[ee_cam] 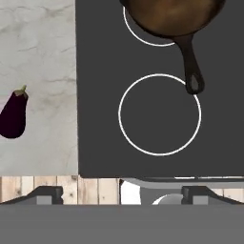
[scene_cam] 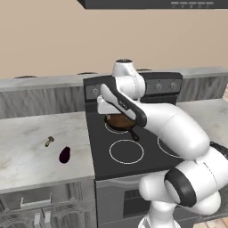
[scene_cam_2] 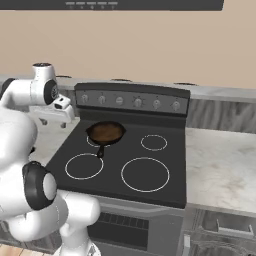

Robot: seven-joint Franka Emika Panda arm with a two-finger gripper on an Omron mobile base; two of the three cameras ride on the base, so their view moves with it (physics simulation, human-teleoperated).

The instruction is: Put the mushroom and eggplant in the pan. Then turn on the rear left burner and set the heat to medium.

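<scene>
The dark-purple eggplant (scene_cam: 65,154) (ee_cam: 13,116) lies on the marble counter left of the stove, with the tiny tan mushroom (scene_cam: 49,141) just behind it and to its left. On the black cooktop, the brown pan (scene_cam_2: 106,132) (ee_cam: 174,16) sits over the rear left burner (ee_cam: 143,42), its black handle (ee_cam: 191,64) pointing toward the front. My gripper (ee_cam: 123,195) (scene_cam_2: 53,122) hangs open and empty above the cooktop's front left, looking straight down. In the left base view my arm hides part of the pan (scene_cam: 119,121).
The front left burner ring (ee_cam: 159,114) lies below the hand. Two more rings (scene_cam_2: 145,174) (scene_cam_2: 153,142) are on the right. Stove knobs (scene_cam_2: 137,102) line the back panel. Marble counters (scene_cam: 26,156) (scene_cam_2: 220,165) flank the stove, and a hood hangs above.
</scene>
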